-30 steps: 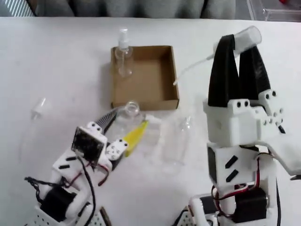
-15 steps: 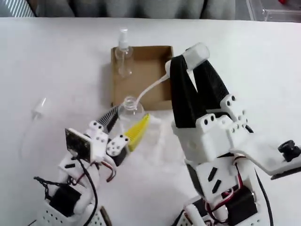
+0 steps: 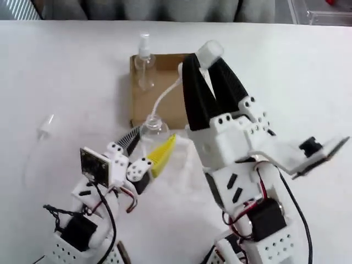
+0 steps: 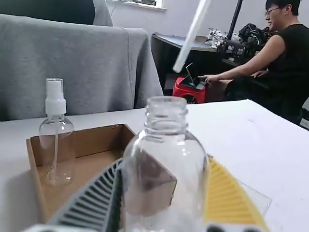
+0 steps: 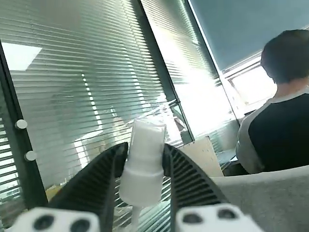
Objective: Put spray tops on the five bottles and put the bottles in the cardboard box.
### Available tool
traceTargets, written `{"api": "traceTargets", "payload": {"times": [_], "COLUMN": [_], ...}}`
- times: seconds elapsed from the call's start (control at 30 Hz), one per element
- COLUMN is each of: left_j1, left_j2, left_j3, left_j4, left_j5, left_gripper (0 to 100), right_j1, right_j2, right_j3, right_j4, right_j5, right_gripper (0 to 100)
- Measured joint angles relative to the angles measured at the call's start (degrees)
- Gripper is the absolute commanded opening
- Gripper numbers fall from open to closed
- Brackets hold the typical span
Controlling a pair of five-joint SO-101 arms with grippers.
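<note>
My left gripper (image 3: 147,144) is shut on a clear open-necked bottle (image 3: 152,128) standing upright just in front of the cardboard box (image 3: 165,93); the bottle (image 4: 164,159) sits between the grey and yellow fingers. My right gripper (image 3: 202,55) is shut on a white spray top (image 5: 143,163), held high over the box. Its thin tube (image 3: 164,96) hangs down towards the bottle's mouth, the tube's end (image 4: 190,36) hovering just above the neck. A bottle with a spray top on it (image 3: 144,66) stands in the box's far left corner (image 4: 55,133).
A loose spray top (image 3: 45,126) lies on the white table at the left. More clear bottles lie on the table between the arms, largely hidden by the right arm (image 3: 242,165). A grey sofa backs the table's far edge.
My right gripper has swung left with the spray top, from the box's right side to above it, bringing the tube's end over the held bottle. The left gripper stayed near the box.
</note>
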Motion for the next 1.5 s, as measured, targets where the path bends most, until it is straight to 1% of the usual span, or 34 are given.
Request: {"api": "traceTargets", "payload": {"times": [0.27,0.8,1.0,1.07,1.2,1.27,1.33,1.5], "left_j1": [0.0,0.0,0.0,0.0,0.0,0.0,0.0,0.0], "left_j2": [0.0,0.0,0.0,0.0,0.0,0.0,0.0,0.0], "left_j3": [0.0,0.0,0.0,0.0,0.0,0.0,0.0,0.0], "left_j4": [-0.2,-0.2,-0.2,-0.2,-0.2,-0.2,-0.2,-0.2], "left_j5": [0.0,0.0,0.0,0.1,0.1,0.1,0.1,0.0], "left_gripper": [2,2,2,2,2,2,2,2], "right_j1": [0.0,-0.8,-8.2,-9.4,-10.5,-11.0,-11.2,-11.1], "right_j2": [1.3,1.3,1.3,1.3,1.3,1.3,1.3,1.4], "right_j3": [1.3,11.2,15.1,15.2,15.2,15.2,15.2,12.3], "right_j4": [-1.4,-1.5,2.0,3.8,7.4,9.2,10.5,14.3], "right_j5": [2.8,3.6,13.7,14.9,15.4,15.3,15.3,15.4], "right_gripper": [1.6,2.1,2.2,4.7,18.2,22.4,22.9,19.7]}}
